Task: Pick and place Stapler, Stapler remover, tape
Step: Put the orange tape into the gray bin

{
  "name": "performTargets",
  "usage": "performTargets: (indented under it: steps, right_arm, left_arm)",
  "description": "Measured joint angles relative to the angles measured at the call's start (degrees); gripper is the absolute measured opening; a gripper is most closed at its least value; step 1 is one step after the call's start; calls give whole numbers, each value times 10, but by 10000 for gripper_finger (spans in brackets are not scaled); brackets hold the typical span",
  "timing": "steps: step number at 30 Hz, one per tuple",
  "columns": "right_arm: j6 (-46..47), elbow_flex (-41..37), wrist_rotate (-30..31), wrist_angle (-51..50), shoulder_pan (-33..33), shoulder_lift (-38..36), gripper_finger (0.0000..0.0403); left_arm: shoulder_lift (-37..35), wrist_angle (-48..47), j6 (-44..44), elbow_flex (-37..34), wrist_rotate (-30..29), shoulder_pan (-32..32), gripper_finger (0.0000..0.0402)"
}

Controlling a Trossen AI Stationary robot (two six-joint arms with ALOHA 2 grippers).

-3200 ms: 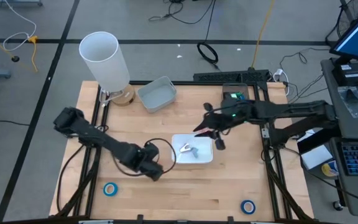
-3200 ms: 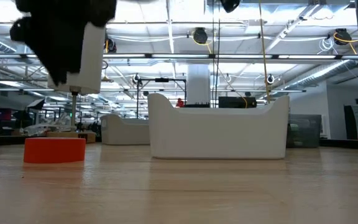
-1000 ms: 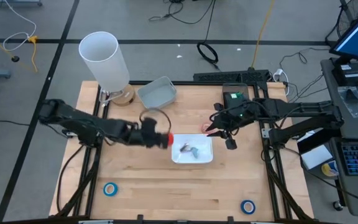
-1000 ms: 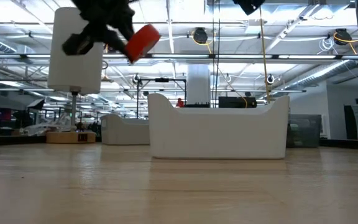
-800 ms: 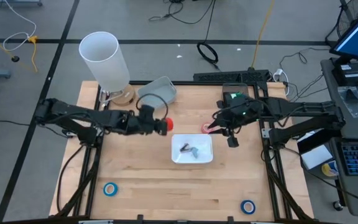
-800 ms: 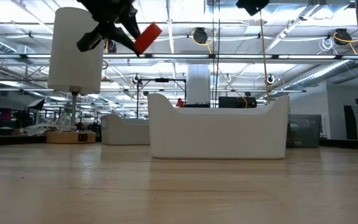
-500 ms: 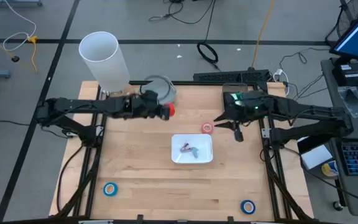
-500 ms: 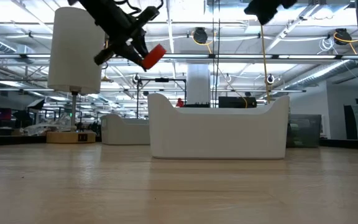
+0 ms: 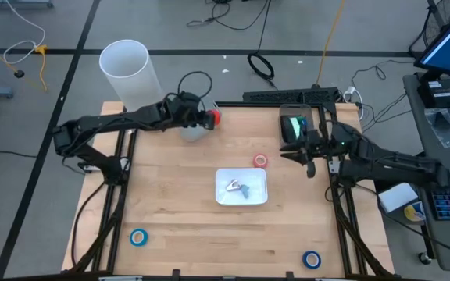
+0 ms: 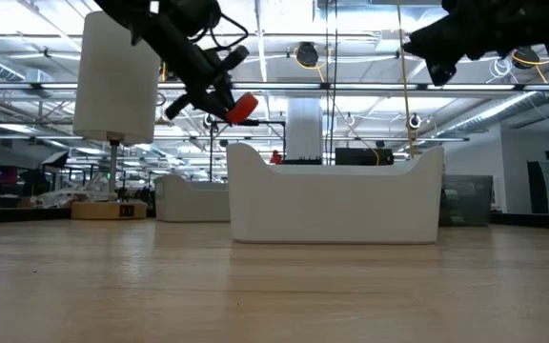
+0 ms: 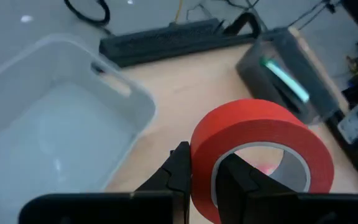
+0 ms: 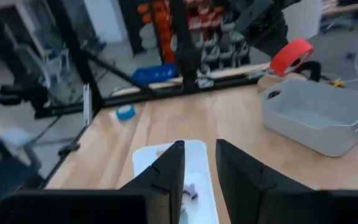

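We see the left claw (image 11: 205,180) gripping the red tape roll (image 11: 260,155) by its wall, hole tilted upward, arm stretched above the grey bin (image 9: 194,129); right claw (image 12: 197,165) narrowly parted, empty.

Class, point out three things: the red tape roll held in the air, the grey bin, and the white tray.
red tape roll (image 11: 257,134), left wrist view, outer red band.
grey bin (image 12: 316,118), right wrist view, inside floor.
white tray (image 9: 260,195), high view, right rim.
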Motion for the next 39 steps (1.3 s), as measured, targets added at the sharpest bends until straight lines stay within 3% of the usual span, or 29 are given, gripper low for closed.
performTargets:
  steps: [4,10,16,19,24,29,34,39]
  right_arm:
    - [30,-50,2,55,-23,-38,86]
    - [61,-82,1,87,-51,-76,86]
    - [79,-84,2,87,-62,-89,86]
    - [81,-84,1,87,-62,-91,86]
    - [81,-84,8,86,-62,-91,86]
    - [80,-84,46,86,-62,-91,86]
    - [87,-84,47,86,-62,-90,86]
    - [101,-84,45,86,-62,-90,86]
  left_arm:
    - [39,-13,40,29,3,26,41]
    - [137,-42,110,129,21,76,41]
    - [241,-182,135,254,48,109,41]
    - [262,-241,125,281,44,115,41]
    - [258,-297,95,283,-36,113,41]
    - [261,-302,101,283,-70,103,42]
    - [268,-302,96,274,-150,81,42]
    - [267,-303,82,270,-186,62,42]
